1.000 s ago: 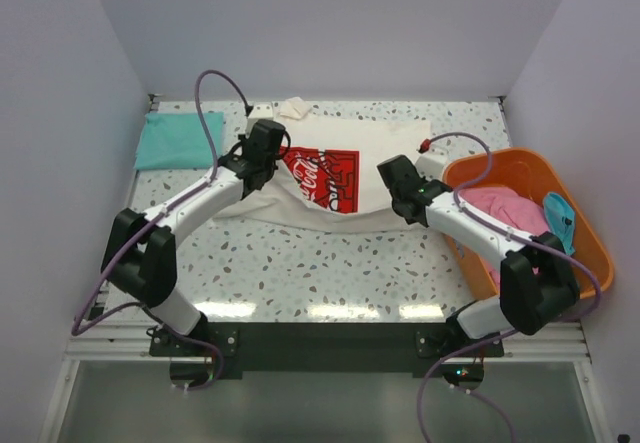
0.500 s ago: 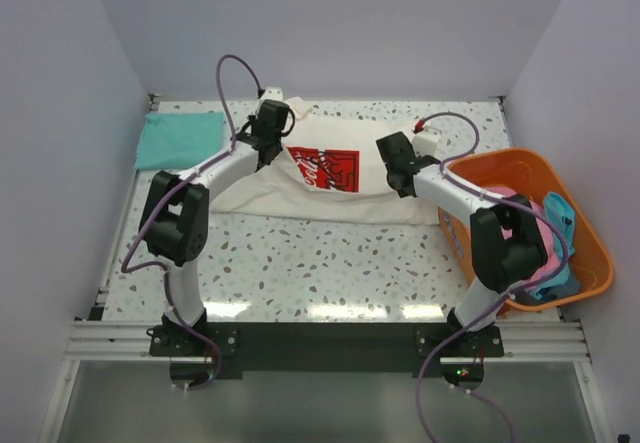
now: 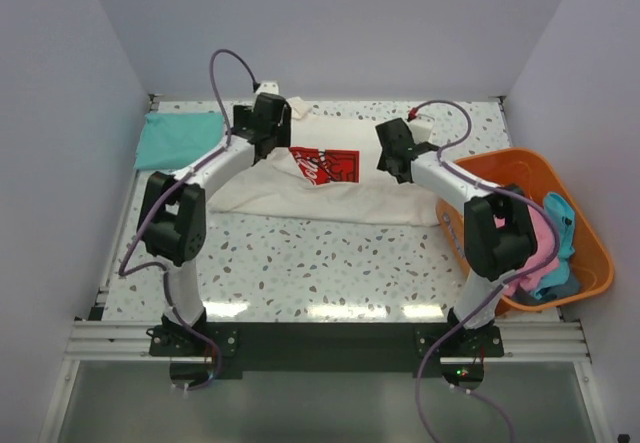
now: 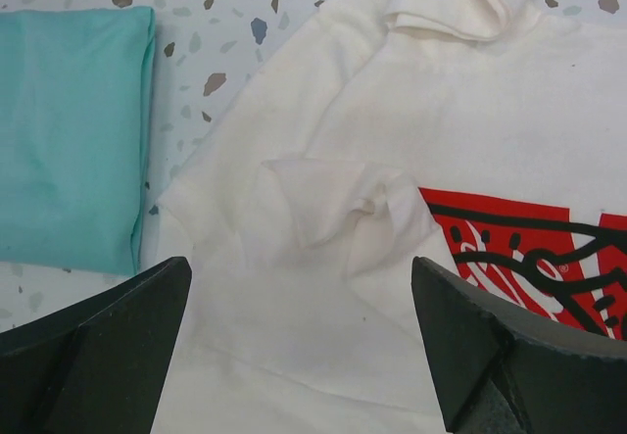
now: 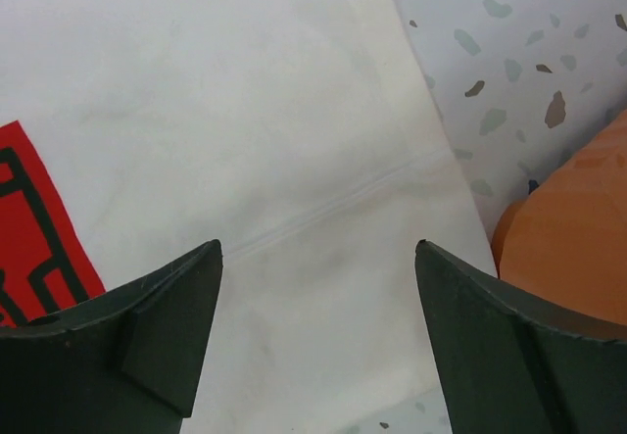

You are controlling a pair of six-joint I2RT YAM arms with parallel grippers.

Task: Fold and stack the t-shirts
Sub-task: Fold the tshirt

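The large cream t-shirt [image 3: 330, 191] lies flat across the back of the table, its red square print [image 3: 325, 163] facing up. My left gripper [image 3: 262, 128] hovers open over the shirt's left part, near a crumpled sleeve [image 4: 343, 204]. My right gripper [image 3: 392, 153] hovers open over its right part. In the left wrist view the left gripper [image 4: 301, 267] holds nothing, with cream cloth [image 4: 470, 130] below. The right gripper [image 5: 317, 248] is likewise empty above a hem seam [image 5: 323, 214]. A folded teal t-shirt [image 3: 178, 139] lies at the back left.
An orange plastic basket [image 3: 500, 161] stands at the right edge, holding a pink shirt [image 3: 540, 263] and a blue one [image 3: 565, 233]. Its rim [image 5: 578, 228] shows close to the right gripper. Speckled tabletop [image 3: 330, 258] spreads in front of the cream shirt.
Both grippers carried the cream shirt's near part toward the back, then opened and let it go. The shirt still lies in much the same place.
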